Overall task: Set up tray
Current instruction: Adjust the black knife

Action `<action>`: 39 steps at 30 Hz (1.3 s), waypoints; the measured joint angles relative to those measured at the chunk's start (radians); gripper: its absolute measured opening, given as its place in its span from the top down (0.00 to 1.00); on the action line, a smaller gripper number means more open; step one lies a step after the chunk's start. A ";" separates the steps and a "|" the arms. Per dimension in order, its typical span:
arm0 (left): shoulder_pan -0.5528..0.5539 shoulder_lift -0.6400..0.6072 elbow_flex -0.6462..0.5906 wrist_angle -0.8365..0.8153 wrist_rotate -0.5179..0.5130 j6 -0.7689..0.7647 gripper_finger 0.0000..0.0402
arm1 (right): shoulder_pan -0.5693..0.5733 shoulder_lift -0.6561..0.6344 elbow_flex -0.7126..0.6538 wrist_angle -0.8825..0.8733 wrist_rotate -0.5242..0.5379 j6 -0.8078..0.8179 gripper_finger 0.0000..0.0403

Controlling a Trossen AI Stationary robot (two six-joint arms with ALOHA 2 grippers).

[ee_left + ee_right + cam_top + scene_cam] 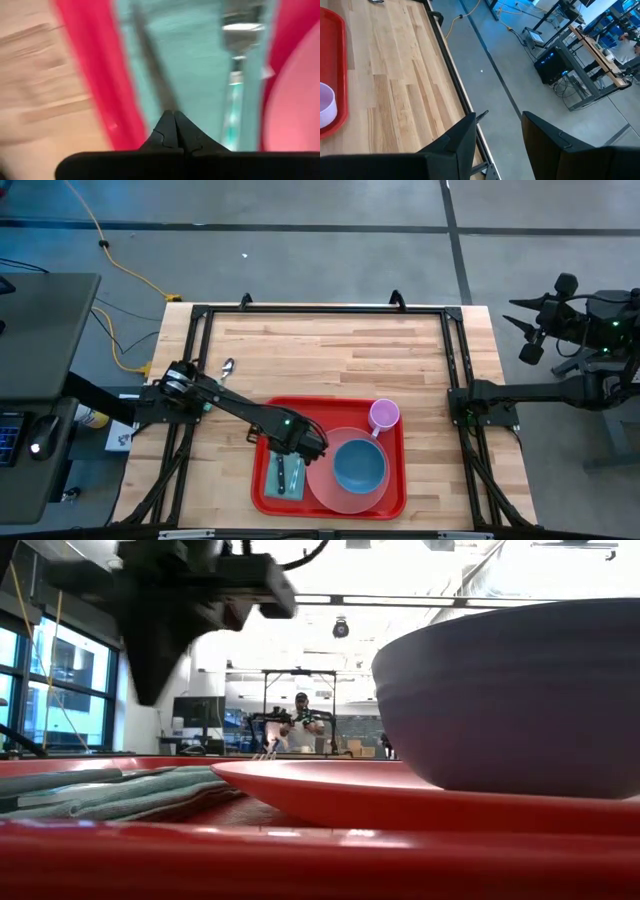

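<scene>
The red tray (262, 498) lies at the table's near middle. On it stand a pink plate (345, 495) with a blue bowl (358, 465) and a purple cup (384, 415). A folded teal napkin (275, 480) lies at the tray's left end, with a fork (235, 75) and a dark utensil (150, 65) on it. My left gripper (295, 458) is shut and hangs above the napkin; the low view shows it (150, 690) clear of the cloth (130, 790). My right gripper (497, 130) is open and empty, parked beyond the table's right edge (520, 330).
A spoon (228, 367) lies on the bare wood left of centre, toward the far side. A black frame (320, 310) runs round the table. The wood is bare between the tray and the far rail. A desk (40, 330) stands off the left edge. A person shows far behind (300, 705).
</scene>
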 joint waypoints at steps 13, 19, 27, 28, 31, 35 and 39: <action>-0.022 0.011 0.000 0.033 0.046 -0.014 0.89 | 0.000 0.000 0.000 0.000 0.004 0.000 0.66; -0.048 0.011 0.000 0.068 0.047 -0.007 0.94 | 0.000 0.000 0.000 0.000 0.006 -0.010 0.66; -0.053 0.011 0.000 0.120 -0.013 0.023 0.82 | 0.000 -0.001 0.000 0.000 0.009 -0.026 0.66; -0.053 0.011 0.000 0.117 -0.013 0.022 0.79 | 0.000 -0.001 0.000 0.000 0.012 -0.026 0.66; -0.052 0.011 0.000 0.109 -0.006 0.008 0.69 | 0.000 -0.001 0.000 0.000 0.015 -0.026 0.66; -0.053 0.011 0.000 0.094 0.032 -0.007 0.61 | 0.000 -0.001 0.000 0.000 0.015 -0.026 0.66; -0.053 0.028 0.001 0.101 0.062 -0.021 0.60 | 0.000 -0.001 0.000 0.000 0.015 -0.026 0.66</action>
